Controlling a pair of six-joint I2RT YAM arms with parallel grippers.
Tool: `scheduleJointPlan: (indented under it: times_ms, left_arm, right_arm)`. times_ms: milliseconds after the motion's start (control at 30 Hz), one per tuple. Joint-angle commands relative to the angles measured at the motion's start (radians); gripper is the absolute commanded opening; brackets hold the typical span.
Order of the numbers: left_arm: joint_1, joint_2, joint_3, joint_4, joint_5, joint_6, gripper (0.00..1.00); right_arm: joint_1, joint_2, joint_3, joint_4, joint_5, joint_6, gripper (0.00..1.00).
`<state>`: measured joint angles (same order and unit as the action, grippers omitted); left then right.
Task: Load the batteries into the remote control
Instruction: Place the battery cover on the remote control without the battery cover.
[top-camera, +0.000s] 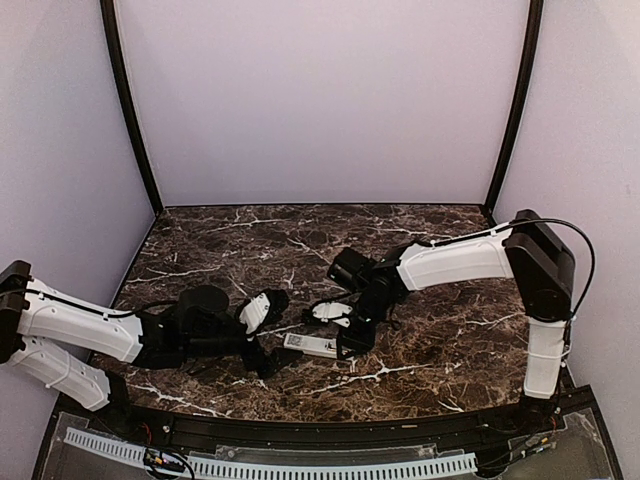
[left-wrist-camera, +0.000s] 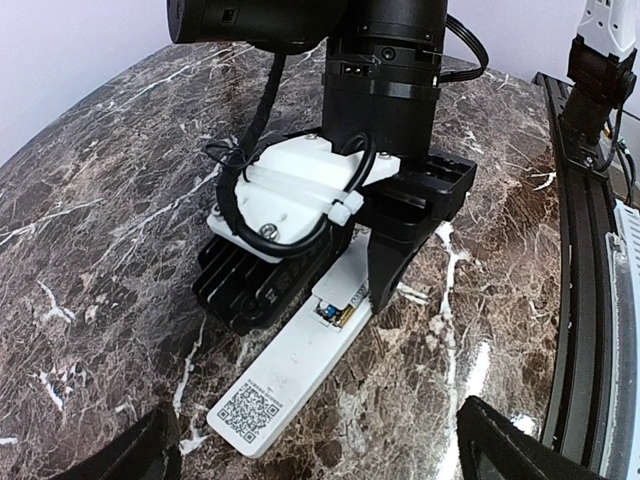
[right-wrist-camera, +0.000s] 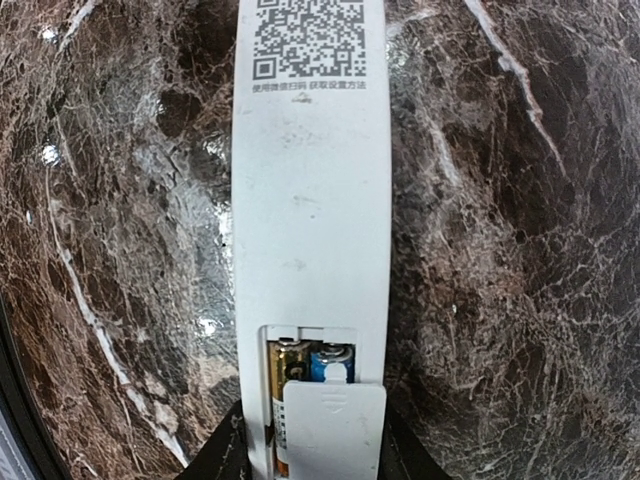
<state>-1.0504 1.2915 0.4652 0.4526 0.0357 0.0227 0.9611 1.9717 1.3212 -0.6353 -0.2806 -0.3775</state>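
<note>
The left jaws stand spread wide and hold nothing. Their dark fingers (left-wrist-camera: 140, 455) are just left of the slim white plastic remote control (right-wrist-camera: 310, 200) and clear of it. The remote lies face down on the dark brown white-veined marble surface (top-camera: 450, 340), in its near half, about midway between the left and right edges. Its black QR-code label (right-wrist-camera: 310, 35) is at the end nearer the left jaws. At the other end, the compartment shows a dull tan cylindrical battery (right-wrist-camera: 290, 365) beside a blue cylindrical battery (right-wrist-camera: 332, 362). A short flat white cover plate (right-wrist-camera: 330, 430) lies partly over them. The right jaws straddle that end, part closed, with a finger (left-wrist-camera: 390, 270) close against each long edge. Whether they squeeze it I cannot tell.
</note>
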Motion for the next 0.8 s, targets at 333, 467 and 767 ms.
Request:
scheduleJointPlan:
  times_ms: [333, 467, 767]
  left_arm:
    - [-0.002, -0.001, 0.012, -0.027, -0.018, 0.017, 0.95]
    - [-0.002, -0.011, 0.001, -0.023, -0.021, 0.021, 0.96]
    - [-0.002, -0.031, -0.029, 0.005, -0.025, -0.015, 0.96]
  right_arm:
    - [0.012, 0.020, 0.029, 0.036, -0.037, 0.011, 0.36]
    - [0.014, 0.018, 0.025, 0.039, -0.036, 0.017, 0.41]
    - [0.014, 0.003, 0.043, 0.030, -0.030, 0.006, 0.51]
